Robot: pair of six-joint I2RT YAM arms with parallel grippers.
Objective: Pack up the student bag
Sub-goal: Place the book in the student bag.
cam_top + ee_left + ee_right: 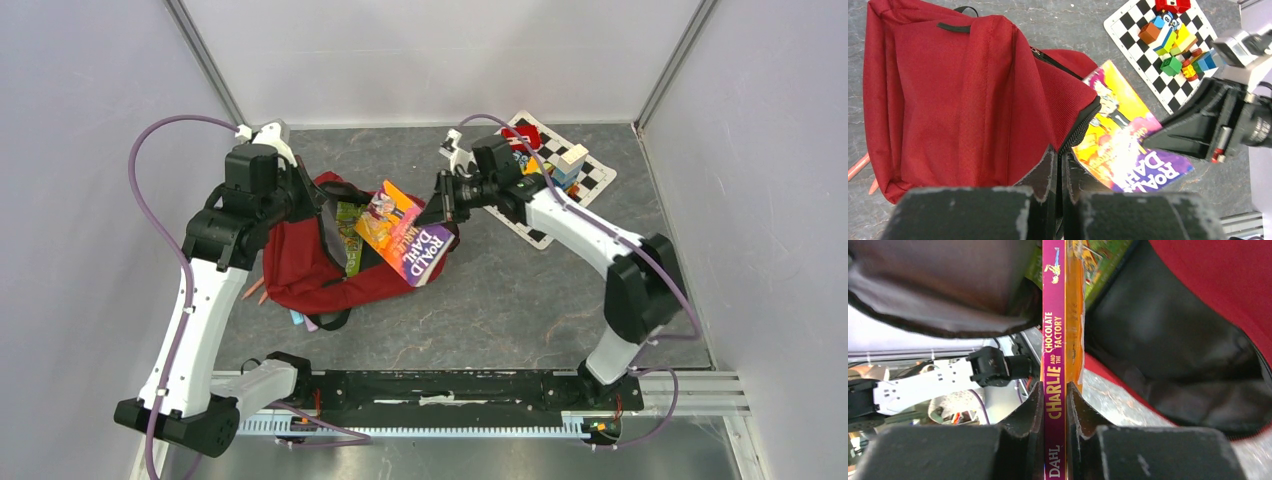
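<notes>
The dark-red student bag (300,262) lies left of centre, its mouth facing right. My left gripper (312,200) is shut on the bag's zipper edge (1079,131) and holds the mouth up. My right gripper (440,208) is shut on the spine of a Roald Dahl book (405,238), purple and yellow, tilted with its far end in the bag's mouth. In the right wrist view the book (1055,365) runs between my fingers (1034,410) into the bag's dark inside (1158,350). A green book (348,215) shows inside the bag.
A checkered mat (590,180) with coloured toy blocks (568,165) lies at the back right. Pencils (256,290) stick out from under the bag on the left. Walls enclose the table on three sides.
</notes>
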